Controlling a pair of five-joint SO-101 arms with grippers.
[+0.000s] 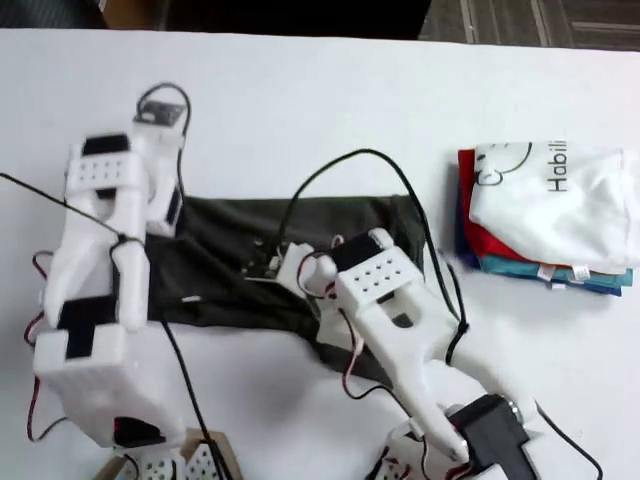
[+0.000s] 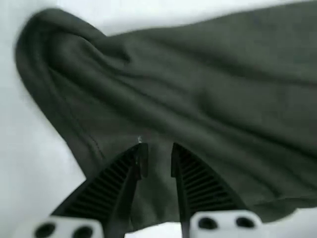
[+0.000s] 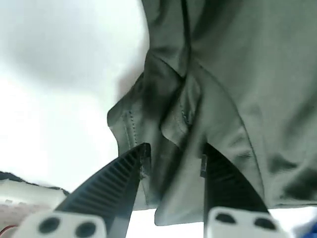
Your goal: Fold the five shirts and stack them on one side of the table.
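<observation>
Shirt point(image 1: 228, 245) lay on table point(image 1: 320, 110); left gripper point(image 2: 156, 154) hovered narrowly parted above it, right gripper point(image 3: 173, 154) spread astride a fold, stack point(image 1: 545, 225) well apart.

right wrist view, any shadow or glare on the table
Right wrist view: a soft grey shadow lies on the white table beside the dark shirt, with a brighter patch nearer the right gripper. High view: the table is evenly lit, no glare spots.
</observation>
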